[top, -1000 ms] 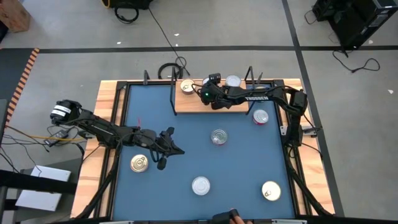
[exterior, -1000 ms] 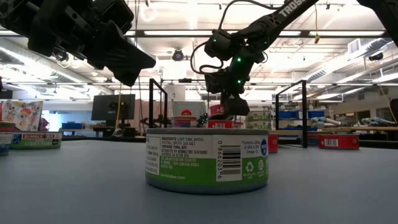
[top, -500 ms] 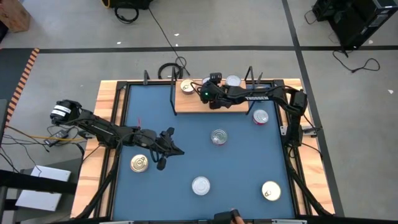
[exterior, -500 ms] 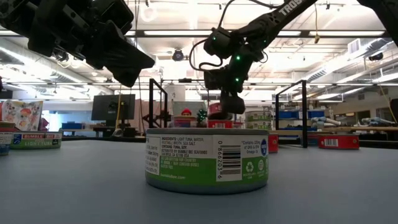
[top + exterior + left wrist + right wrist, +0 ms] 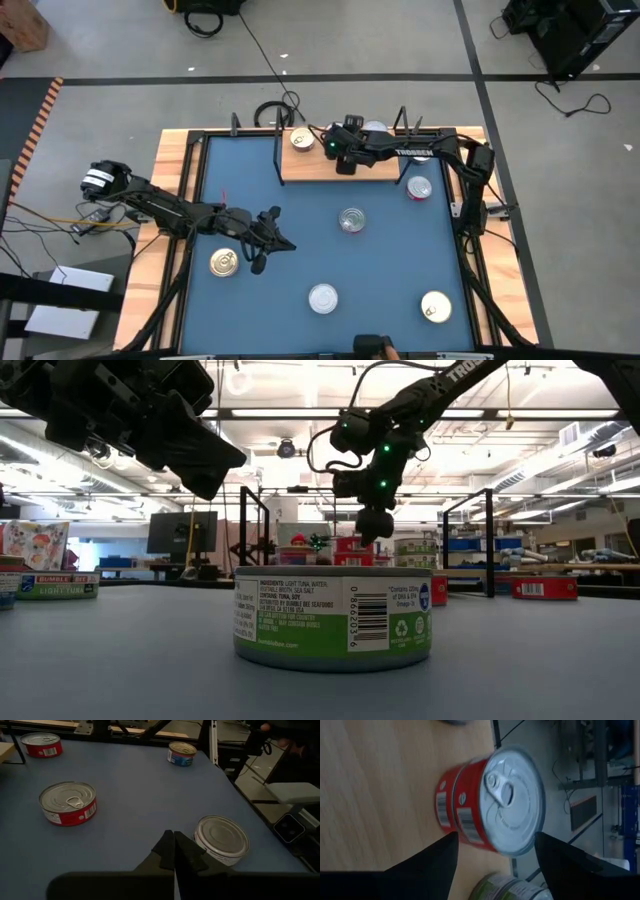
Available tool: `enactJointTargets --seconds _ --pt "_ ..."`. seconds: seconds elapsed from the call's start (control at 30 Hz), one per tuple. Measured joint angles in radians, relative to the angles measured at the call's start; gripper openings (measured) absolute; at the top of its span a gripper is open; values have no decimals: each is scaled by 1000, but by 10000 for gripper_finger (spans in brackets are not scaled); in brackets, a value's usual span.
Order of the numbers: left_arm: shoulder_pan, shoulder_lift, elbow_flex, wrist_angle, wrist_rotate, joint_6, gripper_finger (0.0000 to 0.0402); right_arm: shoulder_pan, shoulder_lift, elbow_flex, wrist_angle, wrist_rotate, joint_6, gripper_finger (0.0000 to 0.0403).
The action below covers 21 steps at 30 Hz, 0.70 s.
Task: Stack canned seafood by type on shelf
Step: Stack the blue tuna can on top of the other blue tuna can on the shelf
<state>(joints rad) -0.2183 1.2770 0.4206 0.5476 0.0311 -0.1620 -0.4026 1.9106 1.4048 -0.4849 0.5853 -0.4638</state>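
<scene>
Red-sided tins (image 5: 485,802) now sit stacked two high at 12 o'clock on the shelf (image 5: 310,165); the right tool (image 5: 345,163), fingers spread, is still around that stack. Left tool (image 5: 270,240), pressed together, waits at 9 o'clock over the bench (image 5: 380,270).

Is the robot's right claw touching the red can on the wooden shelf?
Apart. In the right wrist view, the right claw is open, and its two dark fingers sit on either side of the red can stack with bare shelf showing between.
</scene>
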Motion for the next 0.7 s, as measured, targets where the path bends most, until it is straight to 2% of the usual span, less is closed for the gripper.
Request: enactJointTargets --seconds 0.27,0.4,0.53,0.7 --pt "0 0 0 0 0 -2 1 15 -26 1 9 5 -7 264" --pt "0 -1 0 0 0 -1 1 71 -90 1 -19 24 26 241" --pt "0 -9 0 -9 0 21 1 123 -154 1 -83 -61 134 186" --pt "0 -31 35 -163 -1 69 1 184 -194 -16 -69 -205 214 72"
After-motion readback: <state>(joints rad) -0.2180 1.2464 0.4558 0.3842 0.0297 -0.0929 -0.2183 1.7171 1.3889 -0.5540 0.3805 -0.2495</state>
